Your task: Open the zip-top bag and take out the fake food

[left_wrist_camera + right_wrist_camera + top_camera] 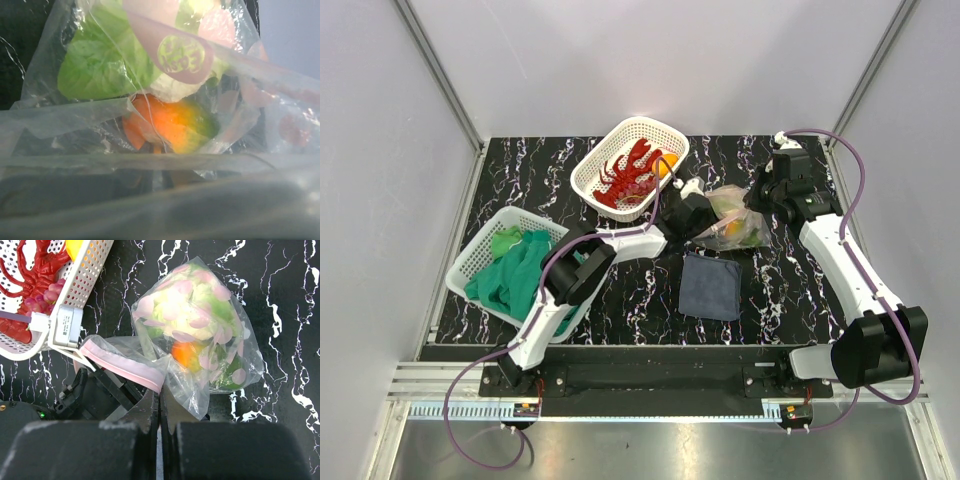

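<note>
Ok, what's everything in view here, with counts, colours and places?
bag: one, clear with a pink zip strip, table centre-right
toy food: several pieces, green, orange and pale yellow-white, inside the bag; exact count unclear
lobster: one, red, in the back basket
orange toy: one, orange, beside the lobster
back basket: one, white, table rear centre
left basket: one, white, table left
green cloth: one, green, in the left basket
dark cloth: one, blue-grey, flat in front of the bag
table: one, black marble pattern
left gripper: at the bag's mouth, zip strip draped over it
right gripper: shut on the bag's edge
</note>
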